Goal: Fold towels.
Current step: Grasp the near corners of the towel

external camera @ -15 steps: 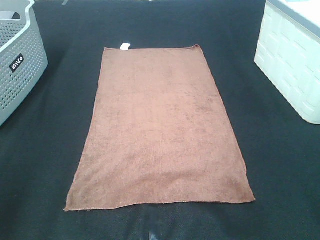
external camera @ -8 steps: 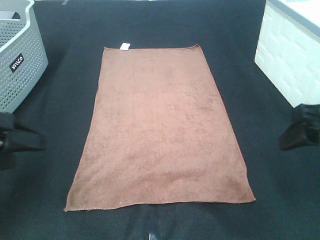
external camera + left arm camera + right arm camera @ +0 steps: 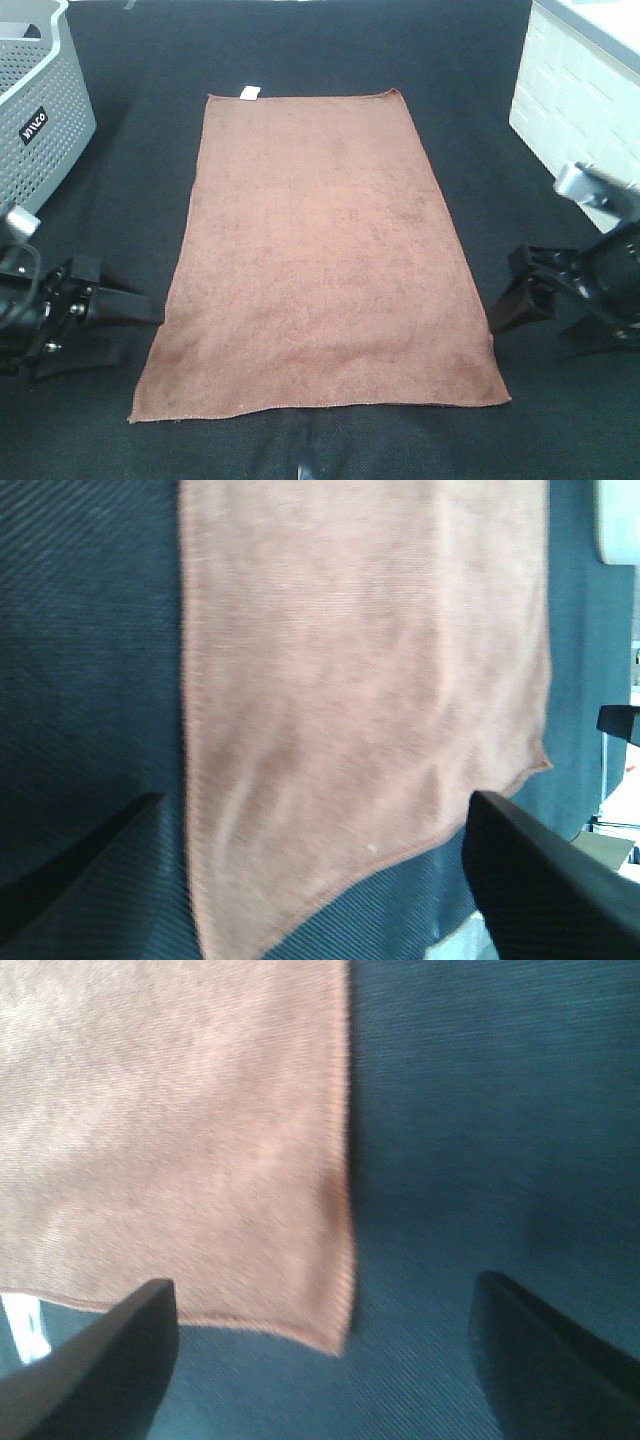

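The reddish-brown towel (image 3: 320, 260) lies flat and spread out on the black table, its white tag (image 3: 250, 93) at the far short edge. My left gripper (image 3: 122, 330) is open, low beside the towel's near left edge. My right gripper (image 3: 548, 320) is open, just off the near right edge. In the left wrist view the towel (image 3: 360, 680) fills the space between the spread fingers (image 3: 540, 880), with its near corner below. In the right wrist view the towel's near corner (image 3: 335, 1330) lies between the open fingers (image 3: 95, 1365). Neither gripper holds anything.
A grey perforated basket (image 3: 40, 120) stands at the far left. A white storage box (image 3: 580, 130) stands at the far right. The black table cloth (image 3: 320, 50) surrounds the towel on all sides.
Both arms have come in from the sides, absent a second ago, and moved inward to the towel's near corners. The towel has not moved.
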`<action>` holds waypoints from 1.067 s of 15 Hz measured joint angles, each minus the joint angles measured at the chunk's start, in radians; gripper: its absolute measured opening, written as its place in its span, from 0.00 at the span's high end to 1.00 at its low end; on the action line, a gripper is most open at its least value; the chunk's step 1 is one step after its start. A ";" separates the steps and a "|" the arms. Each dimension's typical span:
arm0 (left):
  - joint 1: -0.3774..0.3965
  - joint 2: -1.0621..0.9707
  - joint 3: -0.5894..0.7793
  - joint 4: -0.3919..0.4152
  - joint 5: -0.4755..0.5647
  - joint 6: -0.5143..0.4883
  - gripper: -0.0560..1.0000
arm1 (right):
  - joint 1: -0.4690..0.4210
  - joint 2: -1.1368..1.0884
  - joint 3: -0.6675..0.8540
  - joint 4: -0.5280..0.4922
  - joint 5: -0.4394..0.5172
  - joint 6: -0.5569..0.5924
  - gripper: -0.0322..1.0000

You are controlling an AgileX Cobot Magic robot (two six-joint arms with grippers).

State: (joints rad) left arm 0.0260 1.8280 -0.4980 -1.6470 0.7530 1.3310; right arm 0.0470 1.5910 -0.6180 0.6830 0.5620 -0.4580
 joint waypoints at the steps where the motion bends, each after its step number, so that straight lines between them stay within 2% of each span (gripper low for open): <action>1: -0.010 0.039 -0.016 -0.004 0.000 0.006 0.23 | 0.000 0.036 -0.001 0.054 -0.011 -0.051 0.24; 3: -0.081 0.092 -0.063 -0.016 -0.013 0.007 0.23 | 0.000 0.115 -0.002 0.172 -0.043 -0.168 0.24; 5: -0.169 0.102 -0.101 -0.049 -0.071 0.007 0.23 | 0.000 0.189 -0.004 0.313 -0.043 -0.290 0.24; 6: -0.186 0.103 -0.115 -0.050 -0.090 0.002 0.25 | 0.000 0.212 -0.008 0.376 -0.035 -0.348 0.27; 7: -0.191 0.107 -0.123 -0.050 -0.101 -0.003 0.28 | -0.001 0.234 -0.012 0.429 -0.021 -0.401 0.30; 10: -0.191 0.120 -0.125 -0.050 -0.130 -0.010 0.46 | -0.001 0.285 -0.016 0.539 0.020 -0.494 0.41; 11: -0.191 0.122 -0.125 -0.049 -0.138 -0.013 0.55 | -0.001 0.295 -0.016 0.552 0.023 -0.500 0.47; 13: -0.191 0.123 -0.125 -0.037 -0.138 -0.013 0.83 | -0.001 0.310 -0.016 0.549 0.012 -0.505 0.75; 14: -0.191 0.123 -0.125 -0.037 -0.138 -0.013 0.83 | -0.001 0.310 -0.016 0.549 0.012 -0.505 0.75; 15: -0.191 0.123 -0.125 -0.024 -0.138 -0.012 0.92 | -0.001 0.316 -0.016 0.546 0.008 -0.498 0.90; 16: -0.191 0.123 -0.125 -0.016 -0.140 -0.009 0.95 | -0.001 0.317 -0.015 0.544 0.008 -0.493 0.97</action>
State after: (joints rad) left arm -0.1650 1.9510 -0.6230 -1.6630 0.6130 1.3220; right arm 0.0460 1.9080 -0.6330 1.2270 0.5700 -0.9510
